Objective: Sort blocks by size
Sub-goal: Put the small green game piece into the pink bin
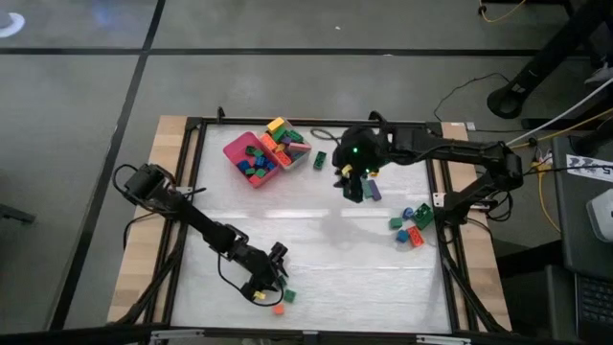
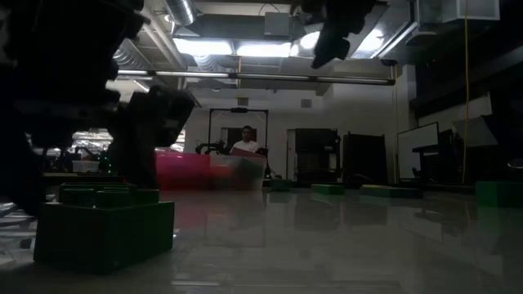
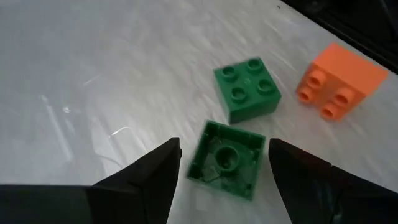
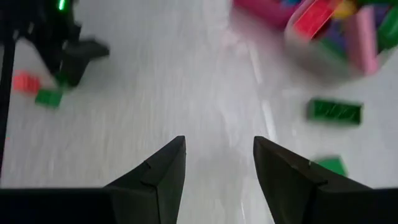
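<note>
My left gripper (image 3: 224, 149) is open and low over the table's near left part, its fingers standing on either side of an upturned green block (image 3: 225, 163), hollow side up; I see no touch. Just beyond lie a second green block (image 3: 247, 93), studs up, and an orange block (image 3: 339, 81) on its side. In the high view this gripper (image 1: 273, 278) stands beside a green block (image 1: 259, 297). My right gripper (image 4: 217, 146) is open and empty, high above the table's middle (image 1: 354, 182).
A pink tray (image 1: 251, 158) and a clear tray (image 1: 292, 146), both holding blocks, stand at the far left. A green bar (image 1: 319, 159) and a purple block (image 1: 372, 192) lie near the right gripper. A cluster of blocks (image 1: 410, 228) sits at the right.
</note>
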`<state>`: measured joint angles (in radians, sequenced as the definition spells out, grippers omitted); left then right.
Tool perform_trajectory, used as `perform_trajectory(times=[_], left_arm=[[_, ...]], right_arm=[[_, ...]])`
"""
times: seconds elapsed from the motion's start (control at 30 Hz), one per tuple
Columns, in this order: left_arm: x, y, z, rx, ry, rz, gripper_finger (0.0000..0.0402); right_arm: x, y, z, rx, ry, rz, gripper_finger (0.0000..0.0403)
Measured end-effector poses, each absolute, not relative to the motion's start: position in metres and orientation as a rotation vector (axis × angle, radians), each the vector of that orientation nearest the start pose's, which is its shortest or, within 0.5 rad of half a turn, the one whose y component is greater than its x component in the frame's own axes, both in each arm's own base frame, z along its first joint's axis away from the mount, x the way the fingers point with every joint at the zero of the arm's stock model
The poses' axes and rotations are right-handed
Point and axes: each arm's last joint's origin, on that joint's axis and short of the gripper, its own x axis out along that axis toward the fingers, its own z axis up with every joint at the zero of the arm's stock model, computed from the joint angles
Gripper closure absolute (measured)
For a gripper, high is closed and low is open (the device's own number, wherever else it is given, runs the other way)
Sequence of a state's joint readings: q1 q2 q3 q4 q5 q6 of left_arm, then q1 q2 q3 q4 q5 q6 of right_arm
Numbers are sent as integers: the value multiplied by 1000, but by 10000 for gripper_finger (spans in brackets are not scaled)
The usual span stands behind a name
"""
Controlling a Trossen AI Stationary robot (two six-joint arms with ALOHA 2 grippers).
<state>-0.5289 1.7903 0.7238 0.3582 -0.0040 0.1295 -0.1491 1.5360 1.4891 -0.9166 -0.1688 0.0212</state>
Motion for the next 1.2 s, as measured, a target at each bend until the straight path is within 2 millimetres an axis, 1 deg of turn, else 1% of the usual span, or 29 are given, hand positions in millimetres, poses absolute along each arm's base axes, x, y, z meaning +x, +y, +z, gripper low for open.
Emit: perform_trajectory(times=[0.1, 0.17, 0.23, 0.33, 0.43, 0.5, 0.67, 0.77, 0.83, 0.9, 1.0, 1.1, 1.2], left_arm=[[278, -163, 107, 311, 678, -558, 169], [278, -163, 106, 313, 677, -558, 171], [279, -163, 106, 302, 668, -544, 180], [282, -161, 109, 276, 652, -524, 213], [285, -156, 110, 237, 656, -495, 258], [287, -151, 112, 216, 654, -473, 284], [297, -130, 121, 120, 642, -382, 286], [303, -113, 132, 81, 615, -323, 286], [305, -100, 142, 74, 593, -290, 284], [306, -87, 154, 69, 564, -254, 276], [304, -64, 175, 94, 523, -200, 270], [295, -38, 197, 135, 508, -95, 273], [279, -10, 217, 189, 539, 74, 276]], right_arm=[[305, -32, 332, 157, 1035, 19, 214], [301, -26, 330, 133, 1094, 10, 214], [297, -21, 327, 88, 1150, 10, 214], [291, -16, 325, 13, 1225, 19, 214], [287, -15, 325, -13, 1251, 23, 214], [285, -16, 326, -42, 1259, 46, 214], [274, -20, 331, -121, 1261, 70, 214], [260, -30, 327, -108, 1251, 42, 214], [249, -38, 317, -81, 1243, 3, 214], [239, -46, 302, -40, 1217, -52, 214], [228, -56, 275, 30, 1155, -134, 214], [222, -63, 245, 107, 1120, -206, 214], [218, -65, 221, 140, 1120, -240, 214]])
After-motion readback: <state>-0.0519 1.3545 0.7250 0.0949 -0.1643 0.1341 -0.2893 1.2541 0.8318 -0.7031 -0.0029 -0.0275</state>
